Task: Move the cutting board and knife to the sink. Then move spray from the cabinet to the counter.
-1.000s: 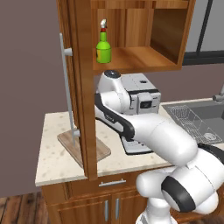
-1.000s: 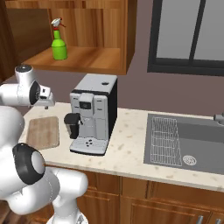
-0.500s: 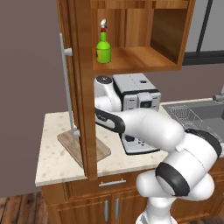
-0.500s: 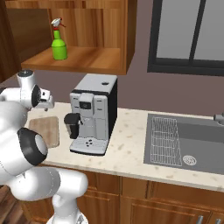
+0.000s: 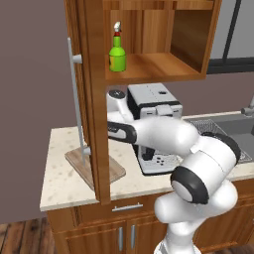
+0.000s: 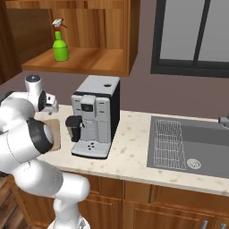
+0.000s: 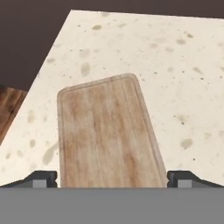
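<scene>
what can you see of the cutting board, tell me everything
The cutting board is a flat rectangular slab that looks like light-brown wood, with lengthwise grain stripes, rounded corners and a shallow groove running inside its edge. It lies flat on the beige speckled counter, near the counter's end by the open cabinet door, left of the coffee machine. Its top is bare in the hand view. The open gripper hangs above it, fingertips either side of its near end, not yet gripping.
</scene>
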{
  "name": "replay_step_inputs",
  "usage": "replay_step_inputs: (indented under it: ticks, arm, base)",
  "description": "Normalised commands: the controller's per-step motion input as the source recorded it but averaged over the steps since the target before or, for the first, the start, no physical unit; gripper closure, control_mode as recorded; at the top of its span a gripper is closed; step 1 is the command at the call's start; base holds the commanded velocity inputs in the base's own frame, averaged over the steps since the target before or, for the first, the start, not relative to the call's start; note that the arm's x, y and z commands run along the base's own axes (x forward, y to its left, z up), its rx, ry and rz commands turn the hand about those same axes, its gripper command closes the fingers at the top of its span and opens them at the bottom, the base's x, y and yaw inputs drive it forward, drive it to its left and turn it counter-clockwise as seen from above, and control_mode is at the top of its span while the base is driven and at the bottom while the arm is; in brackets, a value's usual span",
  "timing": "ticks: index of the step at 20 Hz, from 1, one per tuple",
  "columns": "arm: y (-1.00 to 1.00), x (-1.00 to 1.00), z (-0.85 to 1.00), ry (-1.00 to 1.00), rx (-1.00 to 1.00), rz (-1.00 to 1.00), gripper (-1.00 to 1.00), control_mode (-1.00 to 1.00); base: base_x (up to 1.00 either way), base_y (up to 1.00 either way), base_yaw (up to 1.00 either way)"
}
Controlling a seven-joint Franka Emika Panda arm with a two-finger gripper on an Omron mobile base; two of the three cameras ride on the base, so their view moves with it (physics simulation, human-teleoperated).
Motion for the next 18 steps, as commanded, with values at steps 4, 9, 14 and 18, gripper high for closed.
replay_step_inputs:
  ticks: [4,9,14,18]
  arm:
    - [0.20,0.37,-0.16,0.02,0.02,0.00,-1.00,-1.00]
    - [0.18,0.30,-0.24,0.00,0.00,-0.01,-1.00,-1.00]
    - [0.04,0.15,-0.18,0.00,0.00,-0.07,-1.00,-1.00]
    - [0.00,0.11,-0.14,0.01,0.00,-0.08,-1.00,-1.00]
  base:
    - [0.00,0.00,0.00]
    - [0.00,0.00,0.00]
    - [0.00,0.00,0.00]
    - [0.00,0.00,0.00]
